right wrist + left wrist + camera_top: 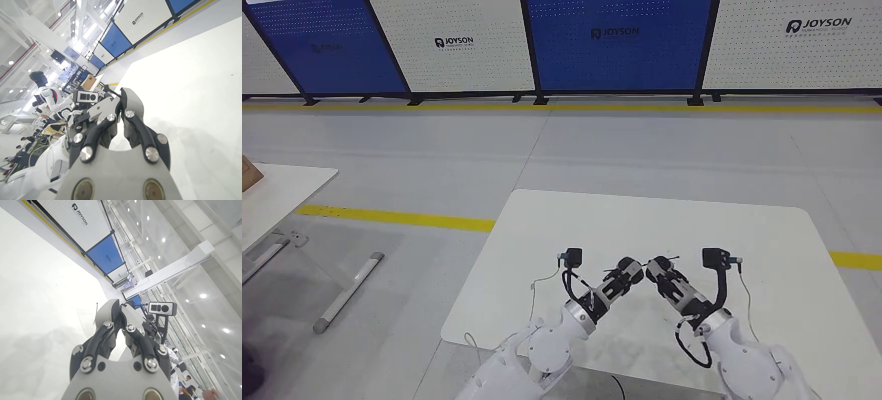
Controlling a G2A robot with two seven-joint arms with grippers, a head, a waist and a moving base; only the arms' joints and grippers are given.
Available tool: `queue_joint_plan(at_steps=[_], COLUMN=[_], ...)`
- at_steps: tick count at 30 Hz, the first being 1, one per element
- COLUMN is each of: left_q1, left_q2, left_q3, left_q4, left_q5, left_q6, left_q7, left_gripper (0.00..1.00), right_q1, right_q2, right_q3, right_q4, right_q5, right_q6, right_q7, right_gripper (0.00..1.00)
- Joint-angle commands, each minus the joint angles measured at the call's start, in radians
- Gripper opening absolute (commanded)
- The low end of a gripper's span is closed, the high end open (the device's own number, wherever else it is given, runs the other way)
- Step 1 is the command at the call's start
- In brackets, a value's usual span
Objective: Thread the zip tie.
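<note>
The white surface (742, 230) with the rounded corners isn't carrying much. A tiny dark speck (231, 75) is lying on it well apart from the right fingers (132, 102), out past their tips. A thin black zip tie (96, 313) is showing just beside the left fingers (105, 311) against the white top, but I can't tell if it's actually touching it. The whole thing is standing on a grey floor (442, 160), with a yellow line (392, 216) running along it beyond the fingers.
</note>
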Motion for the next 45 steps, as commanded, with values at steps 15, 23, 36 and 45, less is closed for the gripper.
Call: queue_joint_plan(at_steps=[15,23,36,45], left_q1=[0.001,0.004,0.003,0.005], left_q2=[-0.005,-0.007,-0.008,-0.008], left_q3=[0.006,0.015,0.014,0.013], left_q4=[0.002,-0.002,0.009,-0.007], left_q5=[0.013,0.014,0.020,0.029], left_q6=[0.008,-0.019,-0.020,-0.026], left_q7=[0.010,0.006,0.000,-0.011], left_gripper=[0.00,0.00,0.00,0.00], right_q1=[-0.039,-0.037,-0.041,-0.041], right_q2=[0.006,0.007,0.008,0.009], right_q3=[0.030,0.020,0.027,0.020], right_q4=[-0.022,-0.016,-0.020,-0.021], right_q5=[-0.010,-0.023,-0.001,-0.013], right_q6=[-0.017,-0.024,-0.039,-0.032], right_q7=[-0.041,-0.033,-0.035,-0.037], right_gripper=[0.00,0.00,0.00,0.00])
